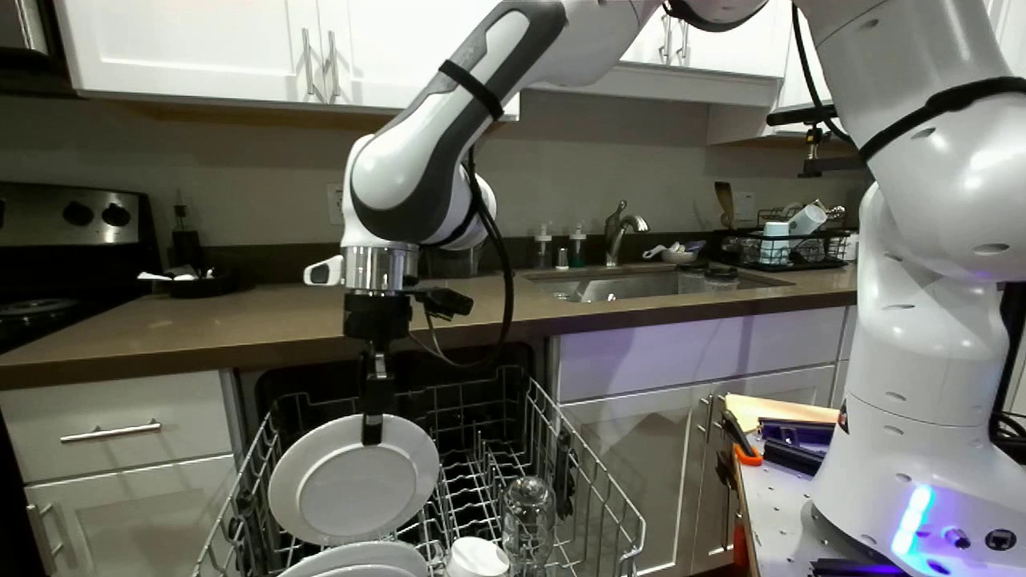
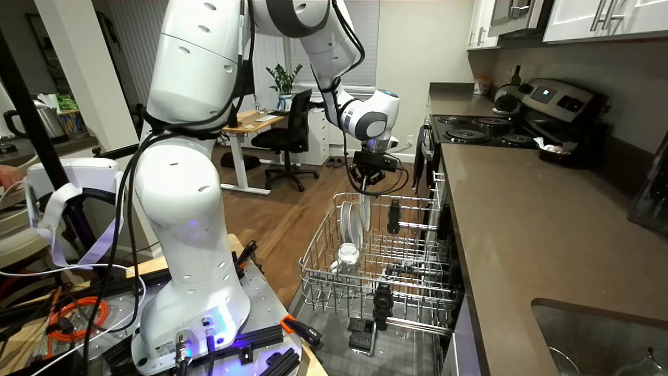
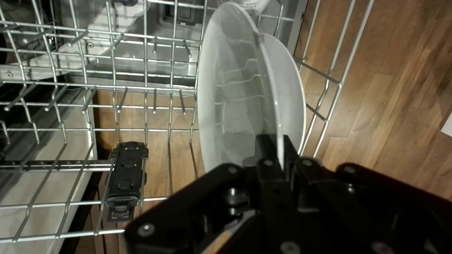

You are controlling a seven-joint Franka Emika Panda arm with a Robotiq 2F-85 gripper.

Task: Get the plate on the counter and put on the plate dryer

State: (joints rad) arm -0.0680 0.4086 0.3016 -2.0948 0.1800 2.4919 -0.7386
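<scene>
Wrist view: the jaws clamp the rim of the white plate (image 3: 235,91), which hangs almost upright, over or partly inside the dishwasher rack (image 3: 146,87). Probably this plate is stiff, slippery and fragile; its rim seems best for holding.

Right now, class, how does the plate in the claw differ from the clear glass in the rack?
The plate is opaque white; the glass is see-through.
The plate is broad and shallow; the glass is narrow and tall.
The claw grips the plate by its rim; nothing grips the glass.
Both are round.
</scene>
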